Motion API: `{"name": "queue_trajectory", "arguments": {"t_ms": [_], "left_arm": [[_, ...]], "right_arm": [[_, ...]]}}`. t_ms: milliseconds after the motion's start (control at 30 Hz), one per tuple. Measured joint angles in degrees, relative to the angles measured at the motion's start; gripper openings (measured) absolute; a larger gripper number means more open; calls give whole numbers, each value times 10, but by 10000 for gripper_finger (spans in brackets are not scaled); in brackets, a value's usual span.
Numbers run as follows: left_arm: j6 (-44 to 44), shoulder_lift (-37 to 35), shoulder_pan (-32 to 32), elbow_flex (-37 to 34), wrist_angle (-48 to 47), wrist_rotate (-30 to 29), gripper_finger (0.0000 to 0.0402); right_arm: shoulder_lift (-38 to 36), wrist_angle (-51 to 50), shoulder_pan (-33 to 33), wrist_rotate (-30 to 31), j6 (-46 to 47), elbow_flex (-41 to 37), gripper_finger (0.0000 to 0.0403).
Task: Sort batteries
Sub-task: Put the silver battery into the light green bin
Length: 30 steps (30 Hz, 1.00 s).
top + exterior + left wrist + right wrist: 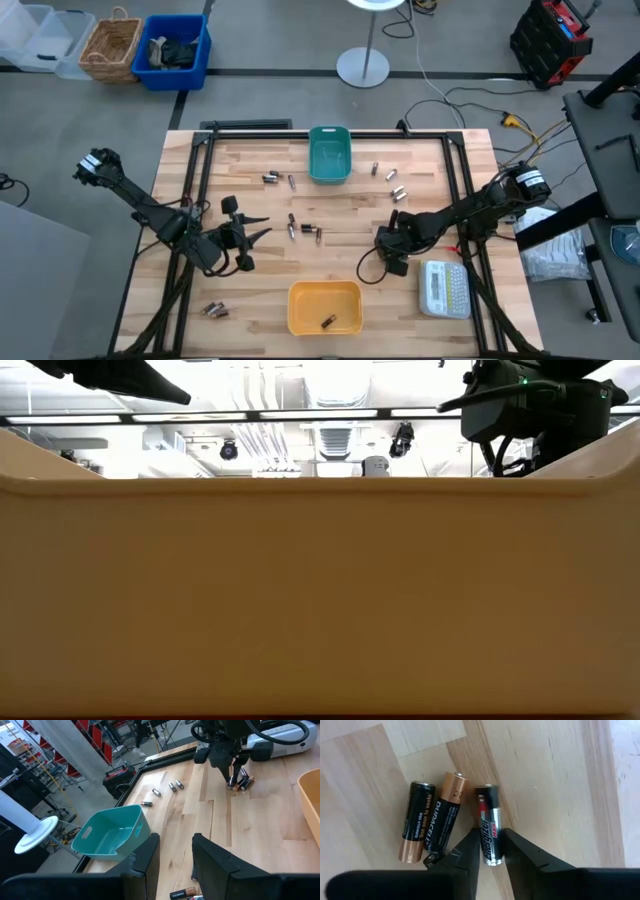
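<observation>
The right gripper (489, 851) is down on the desk (270, 262) toward its right edge, its two dark fingers (465, 851) pinching a silver-and-black battery (487, 832) that lies flat between them. Just beside that cell, touching or nearly so, lie a copper-topped battery (446, 815) and a black one with a copper end (417, 822), both outside the fingers. The left wrist view shows the same gripper from across the desk, lowered onto this small cluster. The left gripper (175, 857) hangs over the left half of the desk with its fingers spread and nothing between them; a few loose batteries (303, 229) lie near the desk's middle, just beyond its tips. More cells (393, 182) are scattered by the teal bin (329, 155) at the far edge, two (215, 310) sit near the front left corner, and one (327, 321) lies inside the yellow bin (324, 306) at the near edge. A white label maker (444, 288) rests near the front right corner.
</observation>
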Motion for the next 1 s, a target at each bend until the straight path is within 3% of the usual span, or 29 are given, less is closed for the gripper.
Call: {"name": "queue_trajectory", "arguments": {"t_ms": [167, 600, 1000], "left_arm": [[0, 0, 0, 0, 0, 0, 95], [2, 0, 0, 0, 0, 0, 95], [11, 0, 0, 0, 1, -2, 95]], "right_arm": [[0, -1, 0, 2, -7, 0, 46], [-29, -49, -10, 7, -5, 33, 42], [-29, -40, -109, 39, -118, 145, 41]]}}
